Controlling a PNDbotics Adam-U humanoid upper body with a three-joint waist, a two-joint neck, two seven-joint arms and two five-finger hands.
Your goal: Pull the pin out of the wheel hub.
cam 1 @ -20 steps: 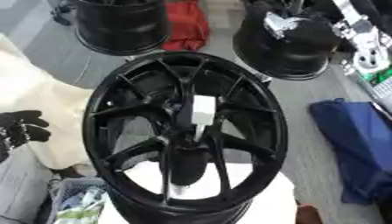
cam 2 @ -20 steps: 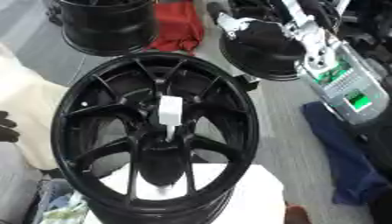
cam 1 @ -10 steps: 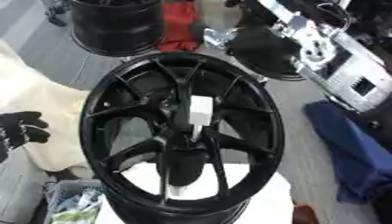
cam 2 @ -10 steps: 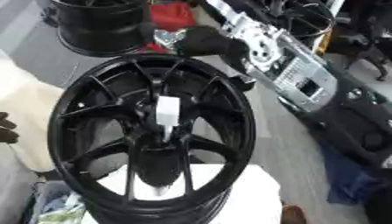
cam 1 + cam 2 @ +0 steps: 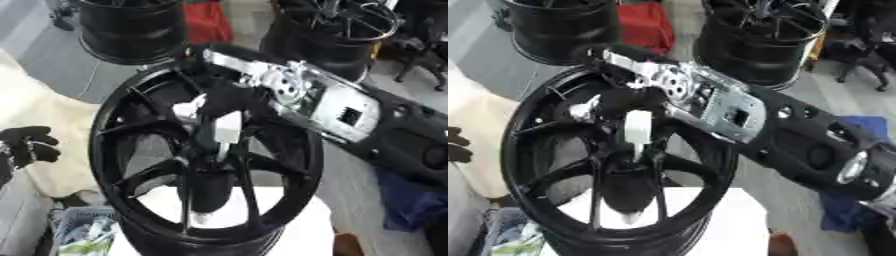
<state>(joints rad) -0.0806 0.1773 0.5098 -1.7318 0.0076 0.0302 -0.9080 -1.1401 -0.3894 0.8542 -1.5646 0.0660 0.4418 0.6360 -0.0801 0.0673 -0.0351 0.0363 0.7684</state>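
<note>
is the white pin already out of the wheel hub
No, the white pin stands in the hub of the black wheel, with the right hand beside it.

The light is bright and even, like indoor light from above, with no strong shadows. The grey floor (image 5: 52, 40) looks pale and washed out on the far left. Both pictures are soft and a bit blurry all over. The black wheel (image 5: 122, 165) is dark, but its spokes stand out clearly, with only thin shiny lines on the rim. The silver arm (image 5: 710, 102) catches the light and glints, and its edges are smeared. The white block (image 5: 638, 127) in the middle glows bright with fuzzy edges. The far wheels (image 5: 131, 30) are blurry too.
</note>
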